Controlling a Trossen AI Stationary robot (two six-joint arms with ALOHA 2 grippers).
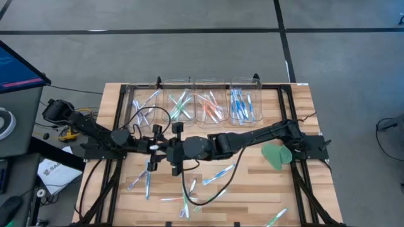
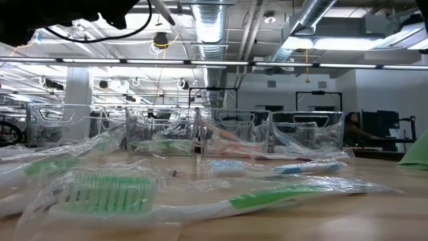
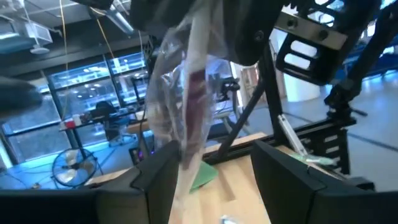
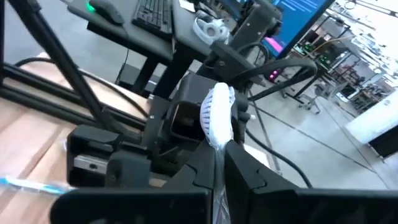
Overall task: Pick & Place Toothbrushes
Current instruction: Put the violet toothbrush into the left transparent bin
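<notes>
Above the middle of the table my two grippers face each other. My right gripper (image 1: pixel 164 148) (image 4: pixel 219 152) is shut on a plastic-wrapped toothbrush (image 1: pixel 153 147) (image 3: pixel 186 106). My left gripper (image 1: pixel 146 146) (image 3: pixel 211 177) is open. The toothbrush's free end passes between its fingers, close to one finger (image 3: pixel 163 177); whether it touches that finger, I cannot tell. Several more wrapped toothbrushes (image 1: pixel 183 195) (image 2: pixel 120 194) lie flat on the near half of the table. My right gripper pinches the toothbrush between its two fingers just behind the white bristle head (image 4: pixel 217 118). The head sticks out past the fingertips toward the left gripper. The fingers come roughly level from the table's right. The toothbrush is lifted clear of the table.
Several clear bins (image 1: pixel 178 104) (image 2: pixel 231 137) with sorted toothbrushes stand in a row along the far edge. A flat green leaf-shaped piece (image 1: pixel 276 154) lies at the right, by the right arm. Black frame rails (image 1: pixel 117 120) run along the table's sides.
</notes>
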